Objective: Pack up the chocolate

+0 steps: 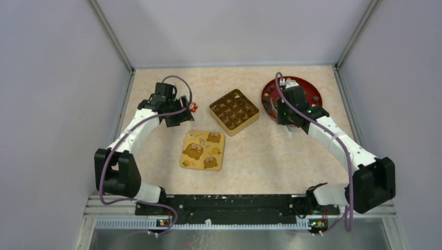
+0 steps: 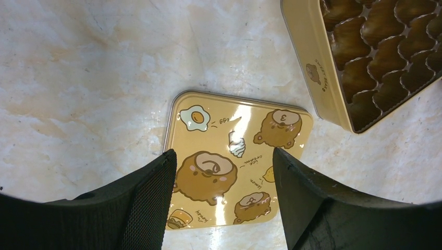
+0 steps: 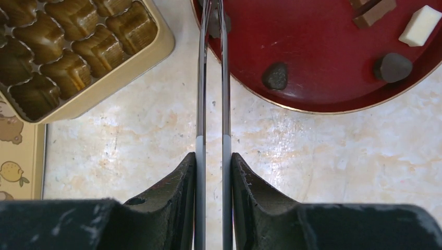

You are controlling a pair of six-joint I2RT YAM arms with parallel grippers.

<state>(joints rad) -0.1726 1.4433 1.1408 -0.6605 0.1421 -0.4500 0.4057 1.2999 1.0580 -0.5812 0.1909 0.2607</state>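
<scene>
Ahead of the right gripper point(image 3: 213, 156), the tongs point(image 3: 225, 94) run off the top edge, so their tips are cut off. A dark chocolate point(image 3: 213, 26) sits half hidden behind the prongs; held or not, I cannot tell. The plate point(image 3: 323, 62) is cut off ahead and to the right, the box point(image 3: 114, 78) to the left. The fingers point(image 2: 146, 208) of the left gripper point(image 2: 224, 152) cover the near corners of the lid point(image 2: 229, 125). Seen from above, a red speck point(image 1: 194, 108) beside that gripper is too small to tell.
</scene>
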